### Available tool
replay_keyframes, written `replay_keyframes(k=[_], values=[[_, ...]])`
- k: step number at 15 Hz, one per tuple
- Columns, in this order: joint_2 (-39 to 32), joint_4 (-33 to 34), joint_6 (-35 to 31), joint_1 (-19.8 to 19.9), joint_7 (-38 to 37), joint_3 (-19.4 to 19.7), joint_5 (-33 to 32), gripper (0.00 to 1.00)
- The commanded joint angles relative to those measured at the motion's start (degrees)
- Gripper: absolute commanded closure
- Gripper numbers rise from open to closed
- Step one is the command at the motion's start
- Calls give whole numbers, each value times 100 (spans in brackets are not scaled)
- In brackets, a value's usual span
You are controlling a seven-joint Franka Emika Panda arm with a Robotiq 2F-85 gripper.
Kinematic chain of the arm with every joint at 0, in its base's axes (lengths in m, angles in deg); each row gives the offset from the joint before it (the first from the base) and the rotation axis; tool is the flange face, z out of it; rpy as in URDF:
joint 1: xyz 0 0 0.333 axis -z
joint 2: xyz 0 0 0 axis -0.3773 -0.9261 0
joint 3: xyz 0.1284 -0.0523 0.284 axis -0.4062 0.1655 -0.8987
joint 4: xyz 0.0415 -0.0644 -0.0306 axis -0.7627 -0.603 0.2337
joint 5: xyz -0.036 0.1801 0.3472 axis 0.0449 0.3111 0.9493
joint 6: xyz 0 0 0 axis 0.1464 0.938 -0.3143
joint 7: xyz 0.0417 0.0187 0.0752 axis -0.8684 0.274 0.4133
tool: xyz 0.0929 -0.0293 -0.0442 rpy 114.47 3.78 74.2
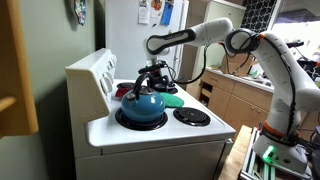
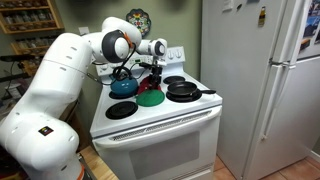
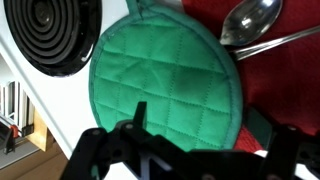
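A round green quilted pot holder (image 3: 165, 70) lies on the white stove top, partly over a red cloth (image 3: 285, 85). A metal spoon (image 3: 250, 22) rests on the red cloth at the pot holder's far edge. My gripper (image 3: 198, 118) hangs just above the pot holder, open, with nothing between its fingers (image 3: 139, 112). In both exterior views the gripper (image 1: 155, 72) (image 2: 152, 70) points down over the middle of the stove, beside a blue kettle (image 1: 143, 103) (image 2: 123, 86), with the pot holder (image 1: 173, 100) (image 2: 150, 98) below it.
A black pan (image 2: 183, 90) sits on a burner with its handle over the stove's side. A bare coil burner lies near the front. The stove's back panel (image 1: 92, 72) stands behind the kettle. A white fridge (image 2: 262, 80) is beside the stove.
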Motion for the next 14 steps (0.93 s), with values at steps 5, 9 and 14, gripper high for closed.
replay_keyframes(k=[5,9,14], values=[[11,-165,-115,32,152,-13,101,42],[-3,-163,-136,34,134,-9,107,73],[-33,-157,-139,40,119,4,103,100]])
